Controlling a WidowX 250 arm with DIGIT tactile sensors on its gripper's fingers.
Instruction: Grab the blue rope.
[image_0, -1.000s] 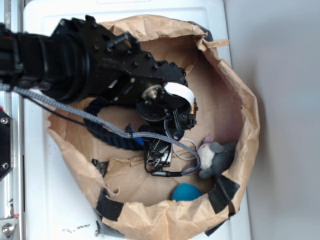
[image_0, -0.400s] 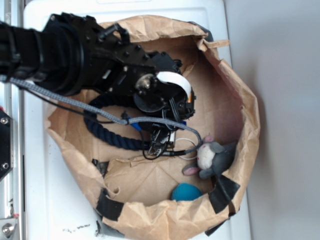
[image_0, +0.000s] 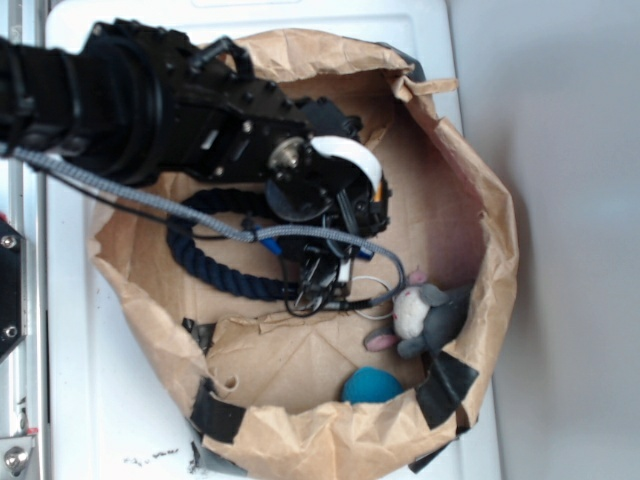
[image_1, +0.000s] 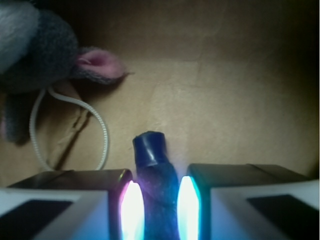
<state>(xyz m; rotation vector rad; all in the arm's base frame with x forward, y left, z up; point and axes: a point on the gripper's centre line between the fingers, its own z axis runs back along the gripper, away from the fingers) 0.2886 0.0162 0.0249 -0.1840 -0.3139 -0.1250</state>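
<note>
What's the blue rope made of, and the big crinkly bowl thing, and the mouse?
The blue rope looks like twisted fibre, matte and dark navy, with a smooth shiny cap on its end, maybe tape or plastic. The bowl looks like brown paper: creased, torn edges, patched with black tape. The mouse looks like soft fuzzy plush.
</note>
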